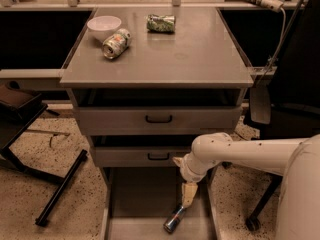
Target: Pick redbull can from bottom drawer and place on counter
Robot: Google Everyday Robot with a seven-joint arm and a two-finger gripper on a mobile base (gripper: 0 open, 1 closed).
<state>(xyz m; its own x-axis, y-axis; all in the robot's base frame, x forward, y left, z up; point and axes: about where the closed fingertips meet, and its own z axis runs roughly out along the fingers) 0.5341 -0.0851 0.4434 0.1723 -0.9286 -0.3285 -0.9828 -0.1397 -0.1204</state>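
The redbull can (174, 219), slim and blue-and-silver, lies on its side on the grey floor of the open bottom drawer (140, 194), near the right wall. My gripper (188, 196) hangs from the white arm at a slant down into the drawer, its tips just above the can's upper end. The counter (175, 49) is the wide grey top of the cabinet, above the two shallower drawers.
On the counter stand a white bowl (104, 26), a red-white-green can (116, 43) on its side and a green patterned can (161, 23) on its side. A dark chair (285, 109) is at the right, a black stand leg (60, 189) on the floor at the left.
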